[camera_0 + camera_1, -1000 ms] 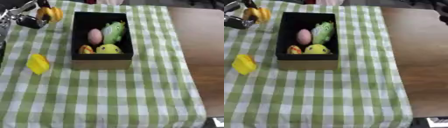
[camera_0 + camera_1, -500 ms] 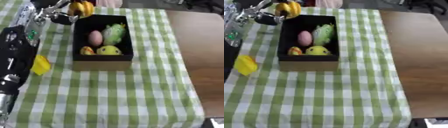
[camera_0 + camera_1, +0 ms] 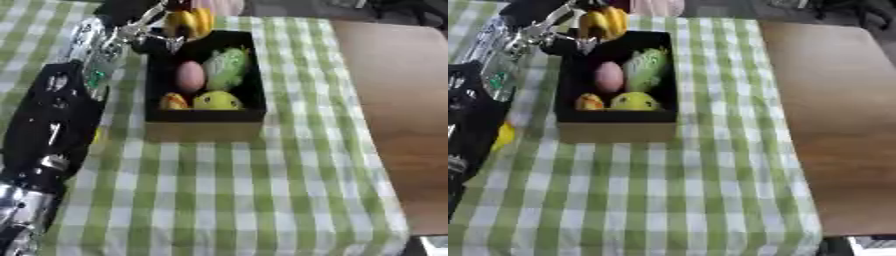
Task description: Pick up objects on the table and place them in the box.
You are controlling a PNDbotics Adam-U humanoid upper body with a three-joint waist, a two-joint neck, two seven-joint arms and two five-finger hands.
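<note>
1. Holding a yellow banana-like object (image 3: 191, 23) above the far left corner of the box (image 3: 204, 124), the left hand (image 3: 144, 31) has its fingers curled round it in the left eye view. Box contents: pink egg (image 3: 190, 76), green item (image 3: 227, 67), yellow round item (image 3: 216, 101), small orange-yellow piece (image 3: 173, 102).
2. Right eye view: a yellow object (image 3: 503, 136) lies on the checked cloth (image 3: 649, 190) left of the box, partly hidden by the black arm (image 3: 467, 120). Right hand not visible.
</note>
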